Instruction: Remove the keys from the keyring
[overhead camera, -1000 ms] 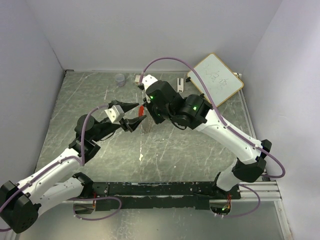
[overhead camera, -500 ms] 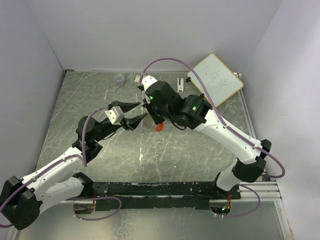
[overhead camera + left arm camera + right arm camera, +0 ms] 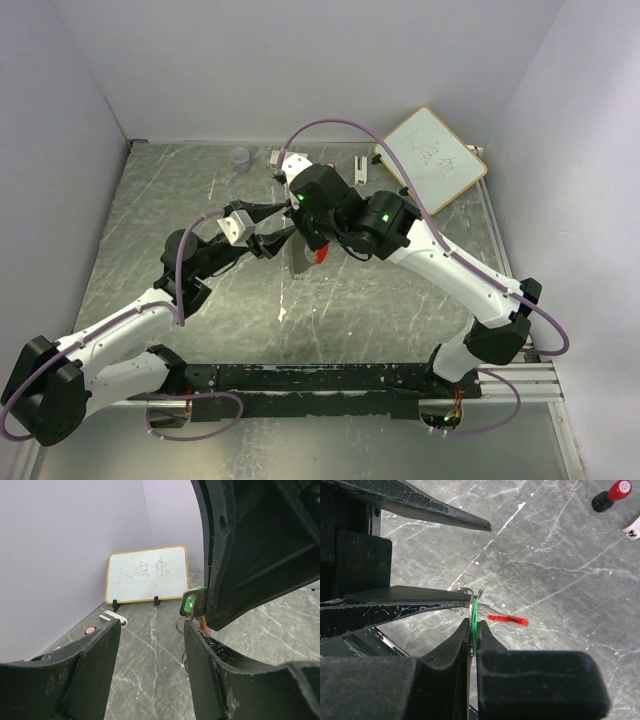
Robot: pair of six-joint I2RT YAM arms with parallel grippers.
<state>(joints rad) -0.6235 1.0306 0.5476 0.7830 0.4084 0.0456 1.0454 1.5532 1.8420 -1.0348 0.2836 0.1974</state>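
Observation:
My right gripper point(image 3: 476, 626) is shut on the green key point(image 3: 475, 611) and holds it above the table. The grey keyring point(image 3: 464, 590) loops out from the key, and the red key point(image 3: 508, 619) dangles from it to the right. In the top view the keyring strand point(image 3: 292, 262) hangs below the right gripper point(image 3: 304, 244), with the red key point(image 3: 320, 255) beside it. My left gripper point(image 3: 152, 627) is open. Its right finger point(image 3: 215, 675) lies against the ring loops point(image 3: 182, 626), just under the green key point(image 3: 192, 603). Nothing is between its jaws.
A whiteboard point(image 3: 430, 158) leans at the back right. A red-and-black knob point(image 3: 612, 494) and a white piece point(image 3: 112, 618) lie near it. A small clear cup point(image 3: 240, 158) stands at the back of the table.
My left gripper has moved right, up to the keyring held by the right gripper. The red key and the hanging strand have swung.

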